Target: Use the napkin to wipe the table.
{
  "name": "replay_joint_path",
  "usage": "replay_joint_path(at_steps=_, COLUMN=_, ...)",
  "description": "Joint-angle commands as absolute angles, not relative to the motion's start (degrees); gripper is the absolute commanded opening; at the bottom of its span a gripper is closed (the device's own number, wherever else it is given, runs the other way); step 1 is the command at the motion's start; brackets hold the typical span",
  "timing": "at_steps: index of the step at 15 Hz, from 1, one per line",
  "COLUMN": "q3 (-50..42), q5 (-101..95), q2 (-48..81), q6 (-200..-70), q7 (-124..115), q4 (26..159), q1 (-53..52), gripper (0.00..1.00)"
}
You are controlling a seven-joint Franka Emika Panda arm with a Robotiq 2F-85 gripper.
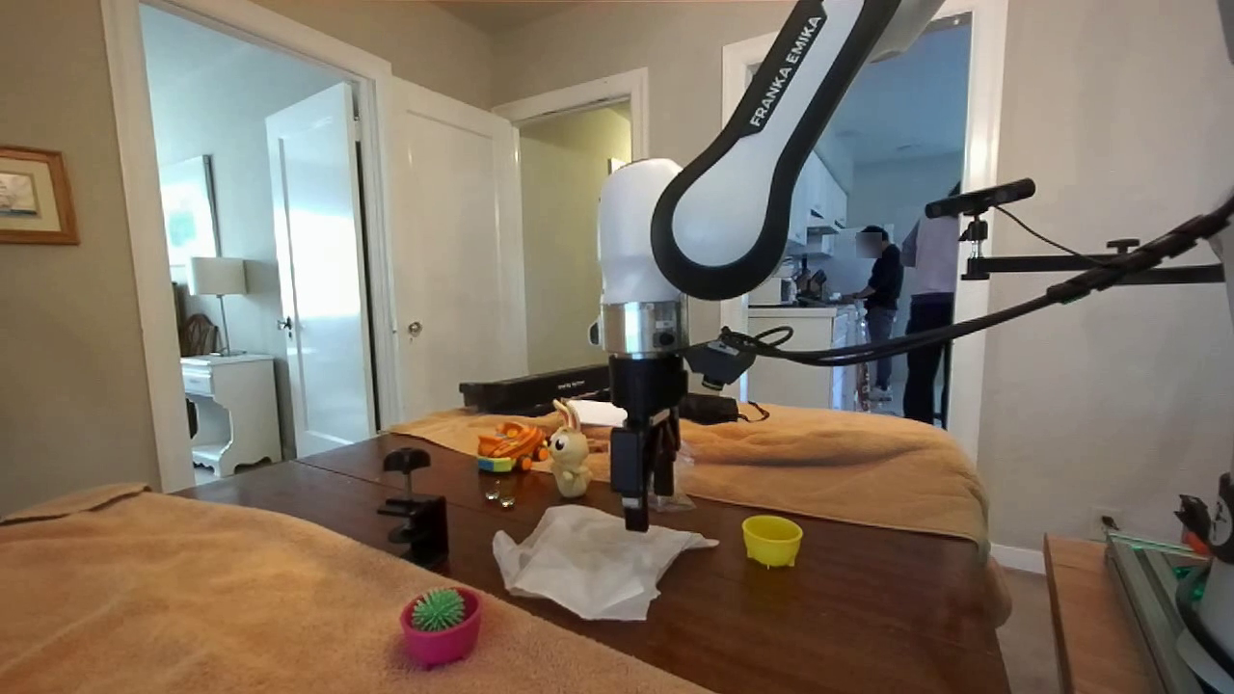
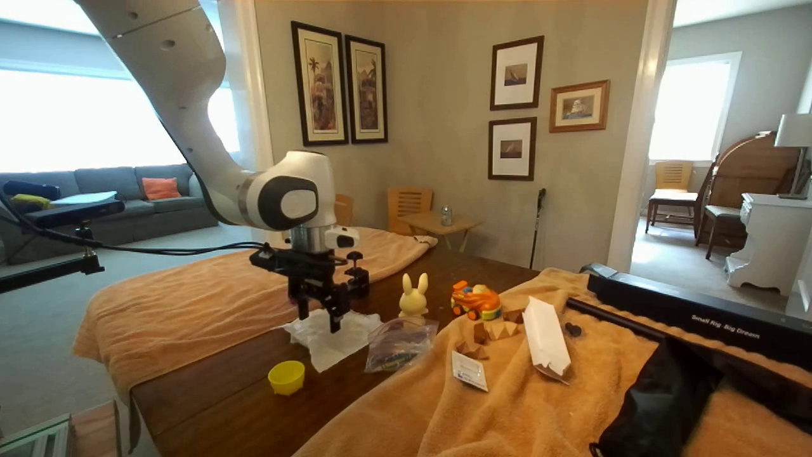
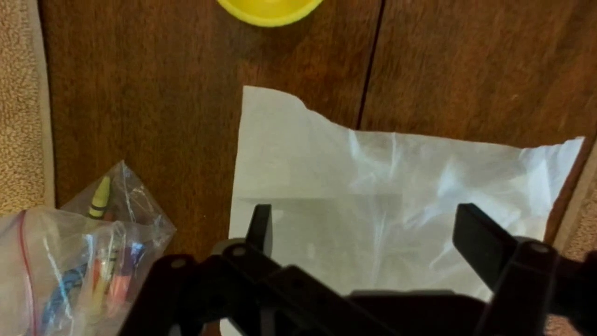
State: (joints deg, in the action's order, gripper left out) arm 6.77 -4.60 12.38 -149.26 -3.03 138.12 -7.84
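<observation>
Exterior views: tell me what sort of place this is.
Most likely a home: an exterior view shows a grey sofa, framed pictures and a lamp.

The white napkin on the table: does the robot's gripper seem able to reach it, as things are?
Probably yes: the gripper is open over the napkin, and nothing shows between them; the yellow bowl and the bag of crayons lie beside it.
</observation>
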Motion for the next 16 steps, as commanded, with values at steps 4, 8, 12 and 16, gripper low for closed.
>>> replay_joint_path(at_steps=4, q3=6.9, q5=-3.96, q2=15.9, q6=-151.66, q7=-4.29, q4=137.17, q1=-8.94, gripper=1.0)
replay_joint_path(at_steps=8, q3=6.87, q5=-4.02, q2=17.21, q6=-152.03, q7=-4.47, q4=136.78, q1=-9.43, gripper=1.0)
replay_joint_path(at_steps=12, q3=6.77, q5=-4.21, q2=17.95, q6=-151.8, q7=-4.55, q4=136.33, q1=-9.82, gripper=0.68)
replay_joint_path(at_steps=16, q3=6.51, q5=-4.57, q2=17.86, q6=-151.64, q7=-4.8, q4=136.15, q1=-10.02, gripper=0.38)
